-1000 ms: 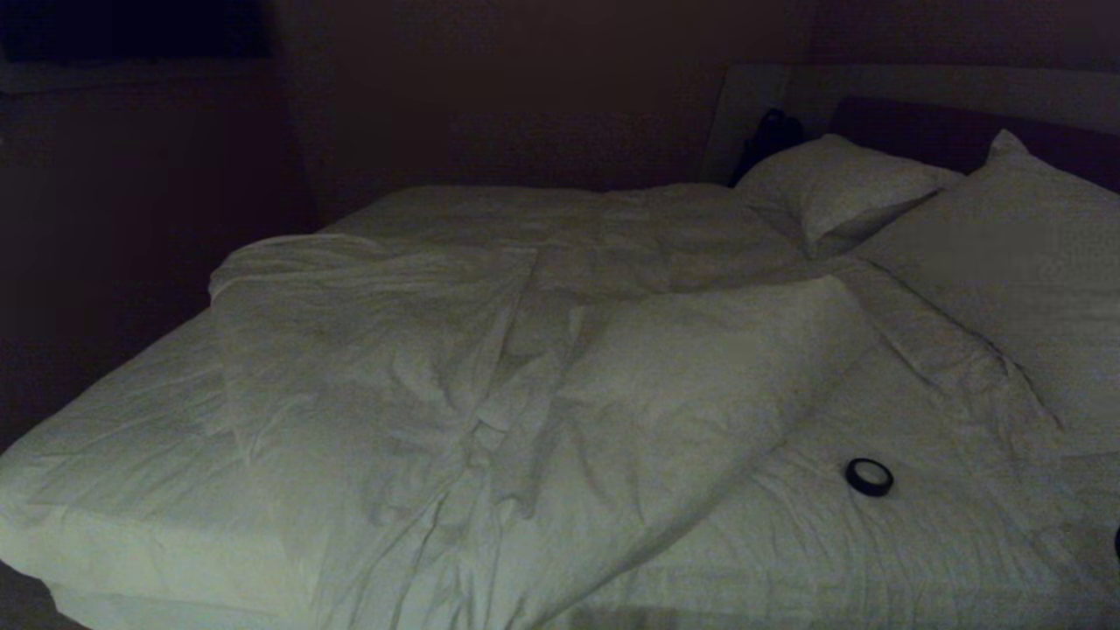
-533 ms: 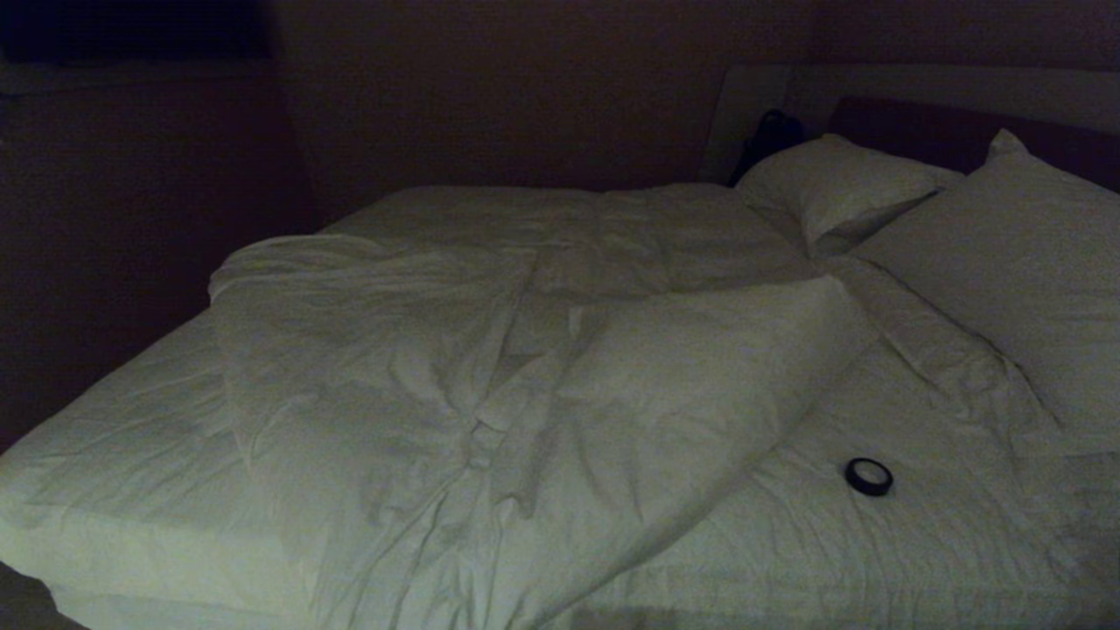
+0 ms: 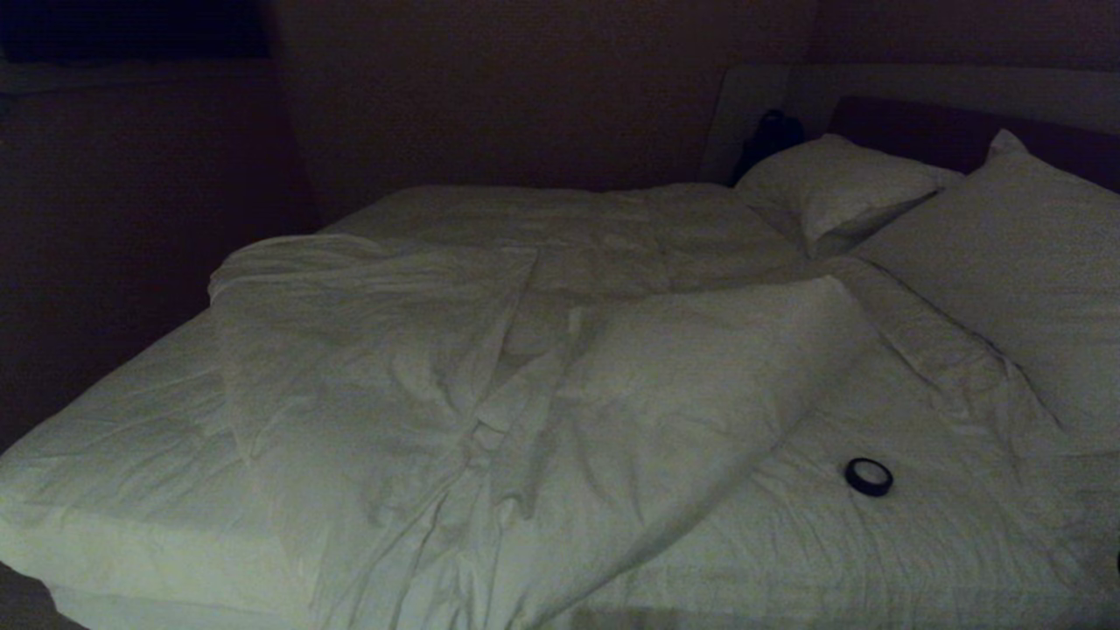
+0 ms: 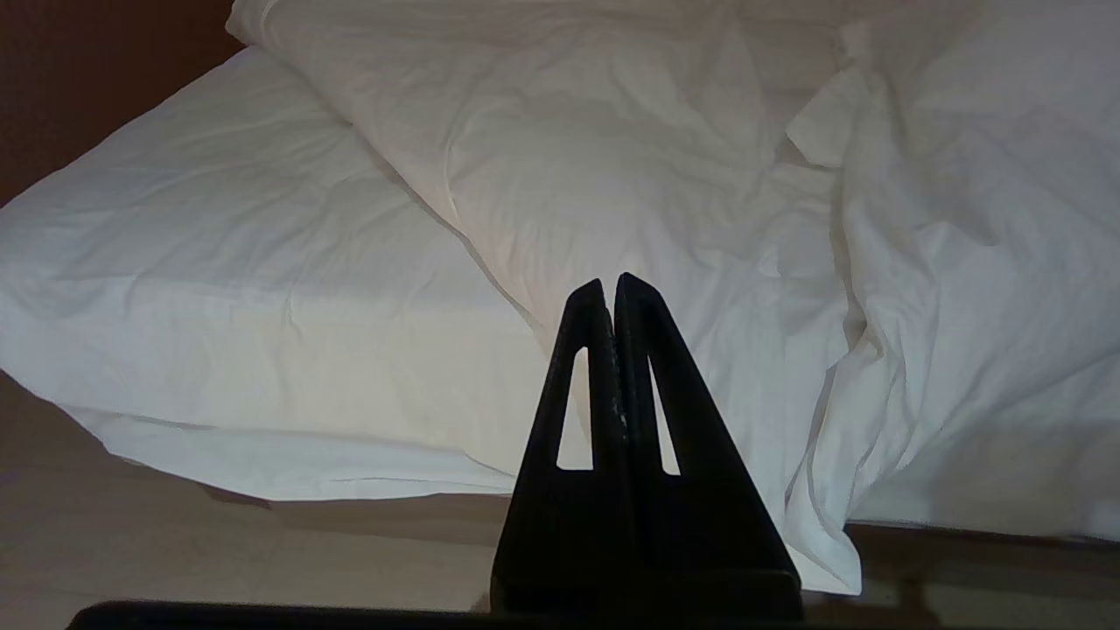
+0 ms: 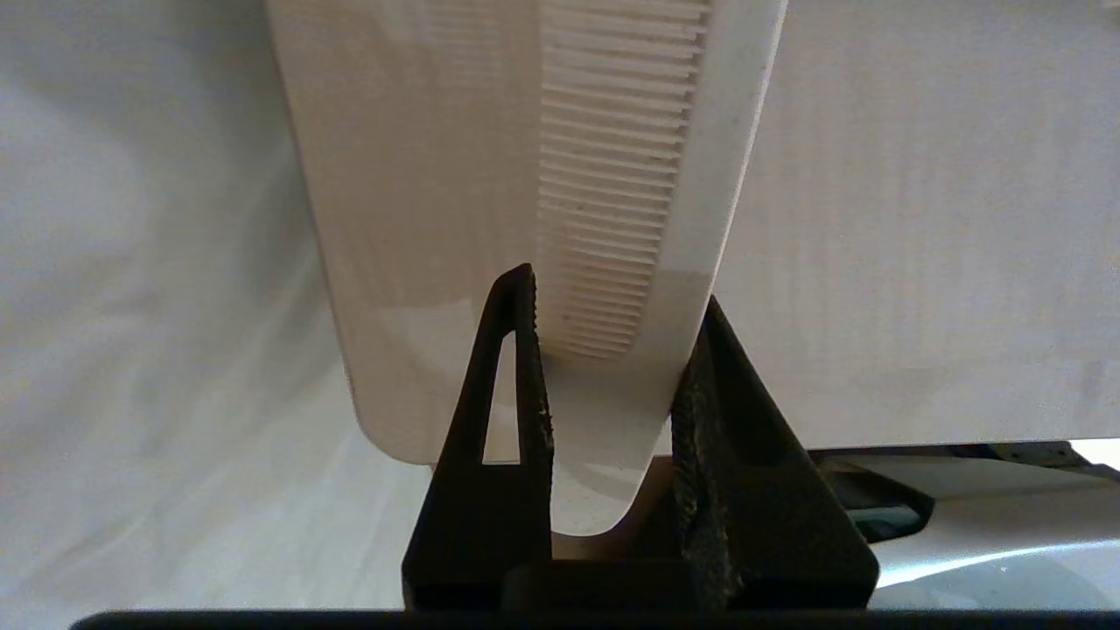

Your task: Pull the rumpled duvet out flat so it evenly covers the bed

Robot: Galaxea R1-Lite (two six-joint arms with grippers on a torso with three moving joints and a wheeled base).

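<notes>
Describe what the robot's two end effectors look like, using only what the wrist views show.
Both are matte black. The left end effector has two tapered, triangular fingers, each with a slim cut-out window. The right end effector has the same wedge-shaped fingers, with rough, gritty inner pads. No cables or markings show.

Head view: high, facing down across the bed (image 3: 131,455) toward the far-right pillows (image 3: 840,188).
Left wrist view: low, near the bed's (image 4: 219,289) corner; shares the duvet (image 4: 665,175).
Right wrist view: close on a pale comb held between the fingers.

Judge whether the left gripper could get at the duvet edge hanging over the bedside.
Probably yes: the left gripper, shut and empty, faces the duvet with nothing in between.
</notes>
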